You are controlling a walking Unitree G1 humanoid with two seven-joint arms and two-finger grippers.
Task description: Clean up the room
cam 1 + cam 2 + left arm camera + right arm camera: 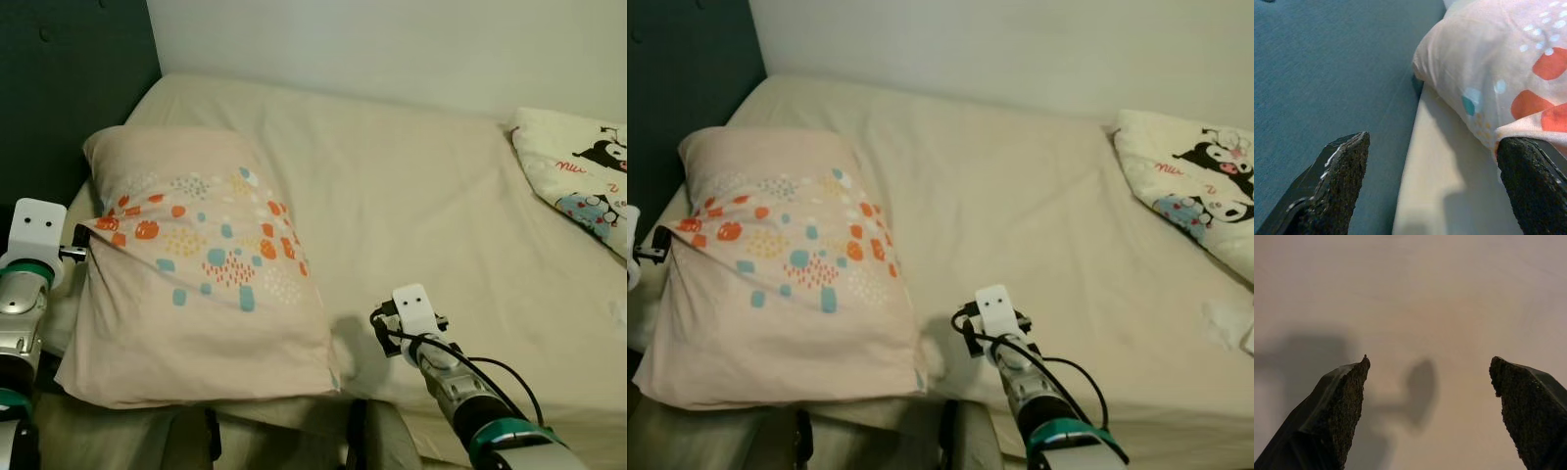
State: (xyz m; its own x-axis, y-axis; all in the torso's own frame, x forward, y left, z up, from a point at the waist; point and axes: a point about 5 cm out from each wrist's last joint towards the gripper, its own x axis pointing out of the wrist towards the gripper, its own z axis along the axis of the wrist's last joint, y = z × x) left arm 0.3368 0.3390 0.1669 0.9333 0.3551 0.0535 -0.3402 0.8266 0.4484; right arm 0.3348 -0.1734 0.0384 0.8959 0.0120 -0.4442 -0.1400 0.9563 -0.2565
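Both grippers open at the bed's near edge; tidying looks partly done.
Right gripper (384, 315) is spread, down at bare sheet (411, 196); left gripper (1432, 186), fingers apart, has one finger against the spotted pillow (196, 264), which lies askew near the headboard (69, 69). Farther right, a cartoon-print pillow lies at an angle, likely left to straighten.

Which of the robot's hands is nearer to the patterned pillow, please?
The left hand, its finger touching the patterned pillow's left edge. The right hand is down at bare sheet, right of it.

Dark teal headboard (59, 88); pale wall (392, 39), seemingly plain.
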